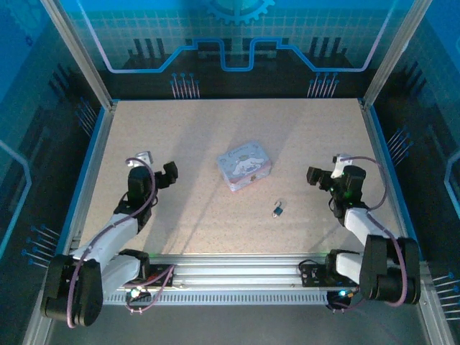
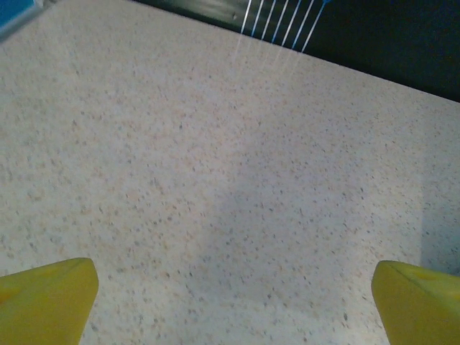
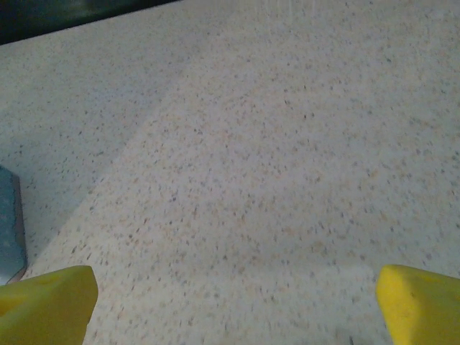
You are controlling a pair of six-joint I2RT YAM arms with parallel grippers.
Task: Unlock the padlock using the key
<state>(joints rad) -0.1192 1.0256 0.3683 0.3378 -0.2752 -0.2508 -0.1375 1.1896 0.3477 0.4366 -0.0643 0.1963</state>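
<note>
- Surface [image 1: 215,129]: speckled beige board, framed by metal rails. Both arm bases sit at its near edge.
- Left arm [image 1: 115,230]: reaches from the near-left corner toward the middle of the left side. It touches nothing.
- Right arm [image 1: 359,223]: reaches from the near-right corner toward the middle of the right side, mirroring the left arm.
- Tin box [image 1: 244,165]: pastel, cartoon print on the lid, closed. It lies flat just beyond the surface's centre, turned slightly askew to the edges. A bluish corner at the left border of the right wrist view looks like the same box [image 3: 8,223].
- Left gripper [image 1: 169,175]: held over bare surface, well apart from the tin box on its left side. In the left wrist view the gripper [image 2: 233,302] has its yellow fingertips [image 2: 47,298] at opposite lower corners. Jaws wide, nothing between them.
- Right gripper [image 1: 314,176]: held over bare surface to the right of the tin box, not touching it. The right wrist view [image 3: 233,302] shows the same wide spread and nothing held.
- Padlock [image 1: 277,210]: tiny, dark, bluish. It lies on the surface right of centre, nearer the near edge than the tin box and apart from that box's near-right corner. It is free of both grippers.
- Key: cannot tell it apart from the padlock at this size.
</note>
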